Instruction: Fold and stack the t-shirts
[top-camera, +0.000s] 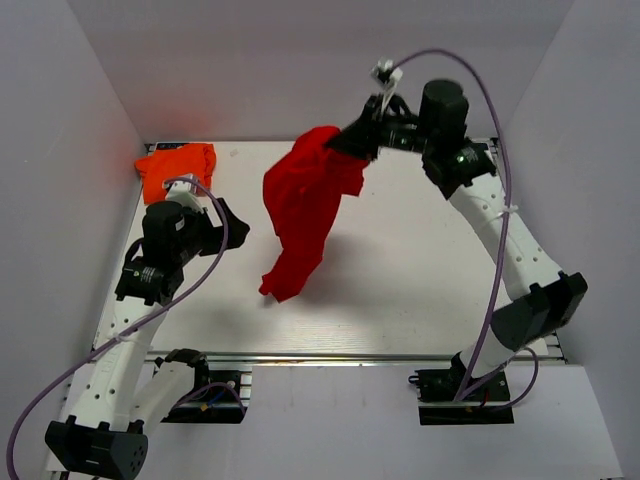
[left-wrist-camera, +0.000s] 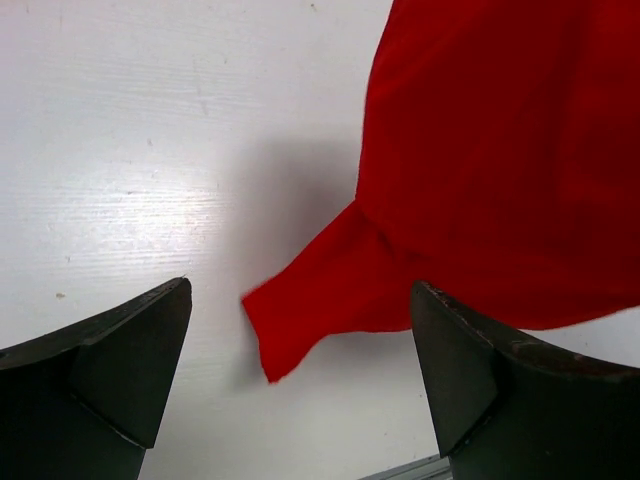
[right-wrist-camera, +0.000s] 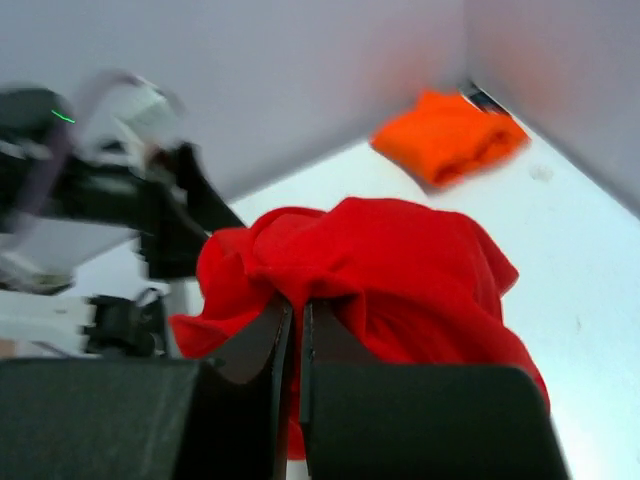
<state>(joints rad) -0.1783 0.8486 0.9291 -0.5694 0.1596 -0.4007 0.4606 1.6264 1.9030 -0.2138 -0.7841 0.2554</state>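
**A:** What takes up most of the overhead view?

**B:** The white tabletop (top-camera: 420, 285), filling the middle of the frame.

**A:** And the shirts?

**B:** The red t-shirt (top-camera: 305, 205) is the bigger shape. It hangs in the upper middle, bunched at its top right corner. From there it drapes down and left to a narrow tip near the centre. I cannot tell whether that tip touches the tabletop. The orange t-shirt (top-camera: 176, 168) lies as a compact bundle in the upper left corner of the tabletop, well apart from the red one.

**A:** The claws?

**B:** The right claw (right-wrist-camera: 296, 310), upper right of centre overhead, is clenched on the red t-shirt's top edge. Its own camera shows the fingers pressed together with red cloth bunched around them. The left claw (top-camera: 236, 226), at the left of the frame, is released with its jaws spread wide, and it grips nothing. In its own view a red sleeve end shows between the two fingers.
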